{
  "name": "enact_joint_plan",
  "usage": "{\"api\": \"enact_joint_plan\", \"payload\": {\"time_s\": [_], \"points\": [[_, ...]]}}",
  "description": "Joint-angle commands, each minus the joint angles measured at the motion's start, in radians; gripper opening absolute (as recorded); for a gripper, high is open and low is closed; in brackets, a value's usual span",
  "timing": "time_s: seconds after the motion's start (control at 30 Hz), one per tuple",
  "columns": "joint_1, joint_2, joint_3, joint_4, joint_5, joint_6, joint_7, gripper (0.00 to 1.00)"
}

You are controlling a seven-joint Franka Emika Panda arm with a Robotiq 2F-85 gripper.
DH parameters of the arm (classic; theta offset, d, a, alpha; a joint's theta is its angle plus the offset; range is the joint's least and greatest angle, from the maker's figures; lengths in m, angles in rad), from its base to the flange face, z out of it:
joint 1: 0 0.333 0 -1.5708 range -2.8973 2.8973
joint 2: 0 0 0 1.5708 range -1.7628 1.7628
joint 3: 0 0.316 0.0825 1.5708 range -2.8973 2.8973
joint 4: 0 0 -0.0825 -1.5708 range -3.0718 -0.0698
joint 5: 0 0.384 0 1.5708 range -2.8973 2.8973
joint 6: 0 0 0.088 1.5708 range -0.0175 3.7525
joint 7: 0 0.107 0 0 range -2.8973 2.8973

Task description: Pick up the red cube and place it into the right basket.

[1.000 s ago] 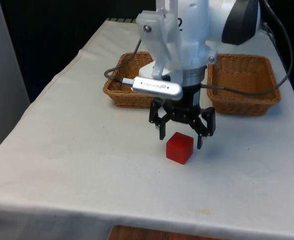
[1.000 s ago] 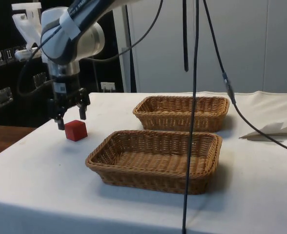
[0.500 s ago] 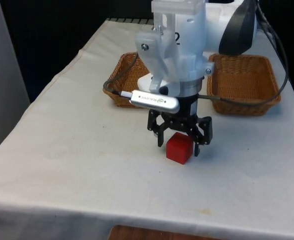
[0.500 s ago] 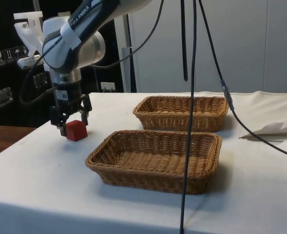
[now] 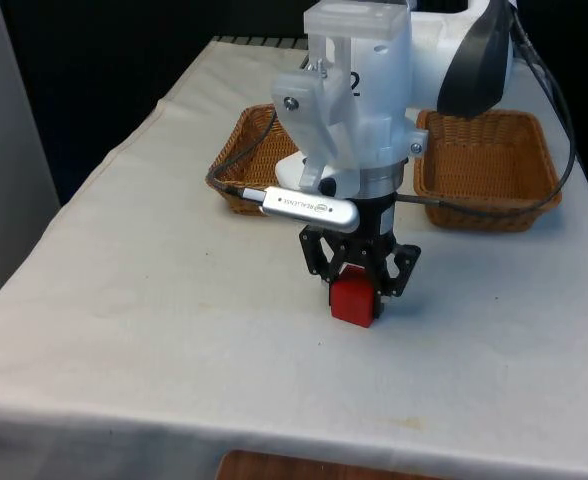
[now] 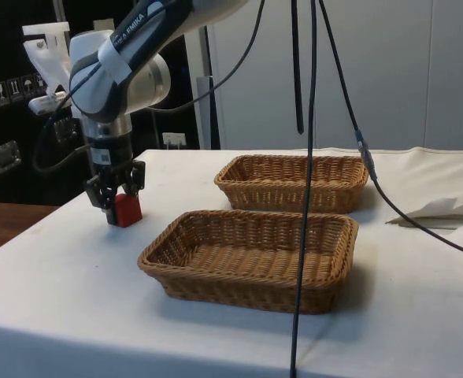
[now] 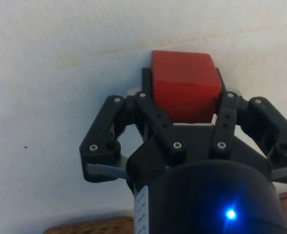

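Two fingers (image 7: 221, 105) of end effector (image 5: 356, 284) clamping red cube (image 5: 354, 300), cloth (image 5: 154, 320) around

The arm (image 5: 404, 60) at the top of the front view is glossy white with rounded joints and 1 black panel (image 5: 474, 60) on its upper right. In the side view, white lettering (image 6: 141, 20) runs along a dark part of the link at upper left. Black cables (image 5: 474, 205) loop from the wrist. The gripper (image 7: 182, 105) is matte black, its 2 fingers built of hinged links fixed with small silver screws (image 7: 176, 145).
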Motion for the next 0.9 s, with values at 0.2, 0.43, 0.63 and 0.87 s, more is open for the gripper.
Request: {"api": "enact_joint_plan", "payload": {"time_s": [0.2,0.43,0.63,0.87], "points": [[0.000,-0.001,-0.001,0.001,0.000,0.000,0.001,0.03],[0.020,-0.071,-0.021,-0.037,-0.005,-0.053,0.009,0.03],[0.032,-0.119,-0.026,-0.074,-0.013,-0.067,0.012,0.03],[0.046,-0.194,-0.035,-0.130,-0.026,-0.094,0.008,0.03]]}}
